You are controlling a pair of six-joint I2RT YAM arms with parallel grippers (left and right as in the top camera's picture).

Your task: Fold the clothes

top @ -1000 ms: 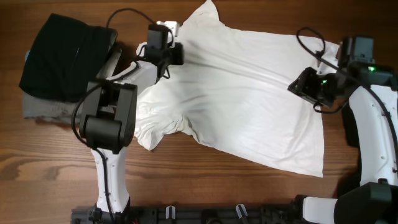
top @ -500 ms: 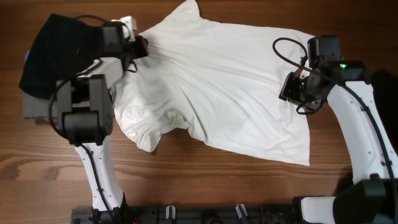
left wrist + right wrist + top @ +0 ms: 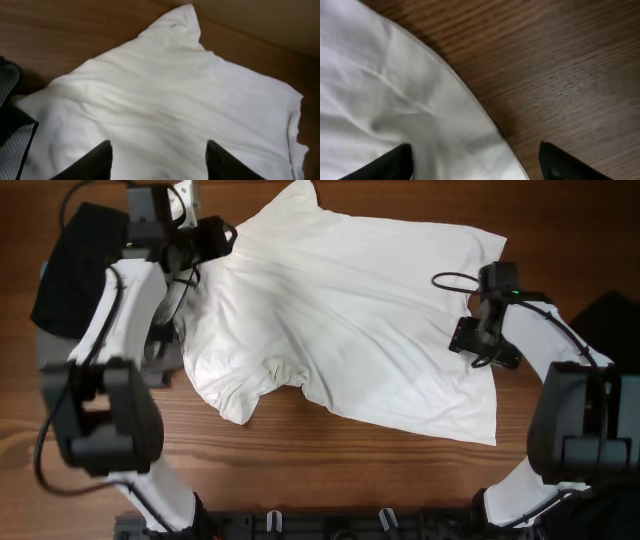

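The white T-shirt [image 3: 340,310] has slid toward 9 o'clock and lies spread on the table [image 3: 330,480]. The left pincer [image 3: 159,147], partly open and empty, hangs over its 10 o'clock corner. The right pincer [image 3: 475,147], wide open and empty, is at its 3 o'clock edge. Folding can probably start.

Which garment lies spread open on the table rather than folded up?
The white T-shirt, spread wide in the middle with a sleeve pointing up. The black garment lies folded on a stack at the left edge of the overhead view.
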